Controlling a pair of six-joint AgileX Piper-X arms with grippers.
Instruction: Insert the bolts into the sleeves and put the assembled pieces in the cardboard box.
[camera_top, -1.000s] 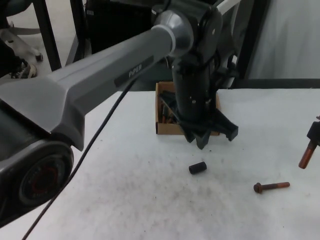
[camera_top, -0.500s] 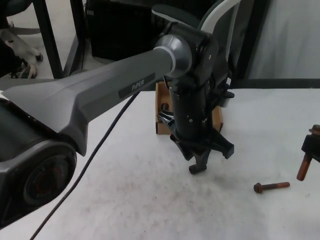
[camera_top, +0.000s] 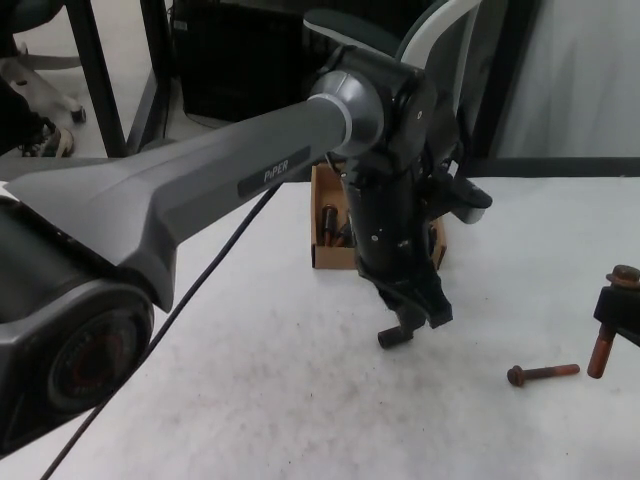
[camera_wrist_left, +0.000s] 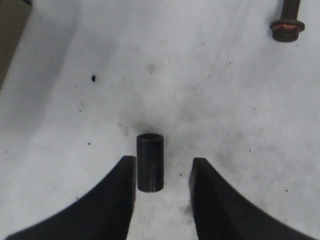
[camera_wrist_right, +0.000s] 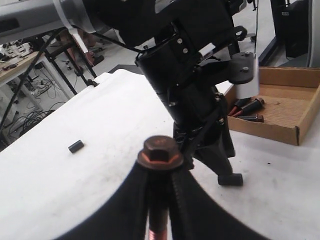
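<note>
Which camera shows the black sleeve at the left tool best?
The left wrist view: the sleeve lies unobstructed inside the open left tool. The high and right wrist views show it smaller, tucked under that tool.

A short black sleeve (camera_wrist_left: 150, 162) lies on its side on the white desk (camera_top: 250, 400), between the parted fingers of the left tool (camera_wrist_left: 164, 169). A second sleeve (camera_wrist_right: 75, 146) lies well apart from it. One copper-coloured flanged bolt (camera_wrist_right: 159, 165) stands head-up, clamped in the right tool (camera_wrist_right: 160, 200). A loose bolt (camera_top: 543, 373) lies flat nearby. The shallow, open cardboard box (camera_wrist_right: 272, 127) holds several assembled pieces (camera_wrist_right: 247, 107).
</note>
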